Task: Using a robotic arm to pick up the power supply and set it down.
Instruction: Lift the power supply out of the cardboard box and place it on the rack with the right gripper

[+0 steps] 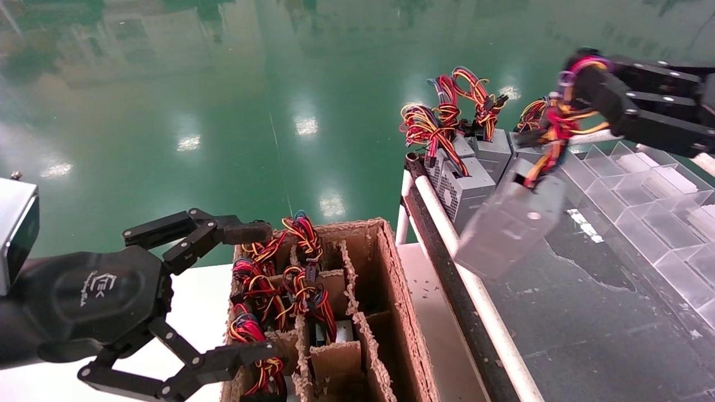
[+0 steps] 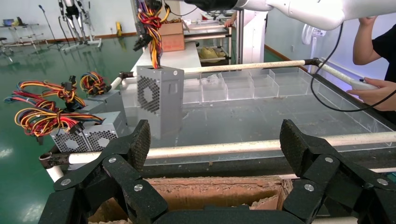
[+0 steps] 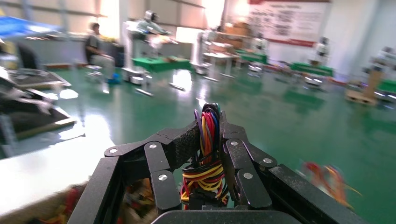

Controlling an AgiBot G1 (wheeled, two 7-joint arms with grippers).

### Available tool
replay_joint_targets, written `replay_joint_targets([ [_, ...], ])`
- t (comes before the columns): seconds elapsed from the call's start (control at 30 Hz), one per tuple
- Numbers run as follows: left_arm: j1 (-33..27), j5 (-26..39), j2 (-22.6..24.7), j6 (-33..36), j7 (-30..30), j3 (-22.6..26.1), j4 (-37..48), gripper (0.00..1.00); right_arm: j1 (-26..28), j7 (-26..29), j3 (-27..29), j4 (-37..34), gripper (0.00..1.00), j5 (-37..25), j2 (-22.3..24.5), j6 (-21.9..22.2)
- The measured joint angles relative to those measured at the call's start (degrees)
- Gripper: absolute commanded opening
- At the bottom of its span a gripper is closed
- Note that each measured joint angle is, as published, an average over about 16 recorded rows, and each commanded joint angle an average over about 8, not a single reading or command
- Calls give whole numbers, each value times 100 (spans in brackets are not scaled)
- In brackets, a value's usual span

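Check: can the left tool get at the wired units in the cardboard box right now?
Probably yes. The left tool is open beside the cardboard box, whose top is open, with wire bundles sticking up.

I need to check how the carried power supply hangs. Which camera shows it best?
The left wrist view: the power supply hangs sharp and whole, upright by its wires above the table. The head view shows it blurred and tilted under the right gripper. The right wrist view shows only the wires clamped between the fingers.
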Motion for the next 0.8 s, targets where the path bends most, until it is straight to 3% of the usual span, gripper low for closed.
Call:
replay_joint_targets([
  [0.43, 0, 0, 0, 0, 0, 1, 0, 100, 597, -693, -328, -1502, 0, -705, -103, 126],
  [0.8, 0, -1, 0, 0, 1, 1, 0, 100, 1224, -984, -590, -2685, 0, -1210, -719, 1107],
])
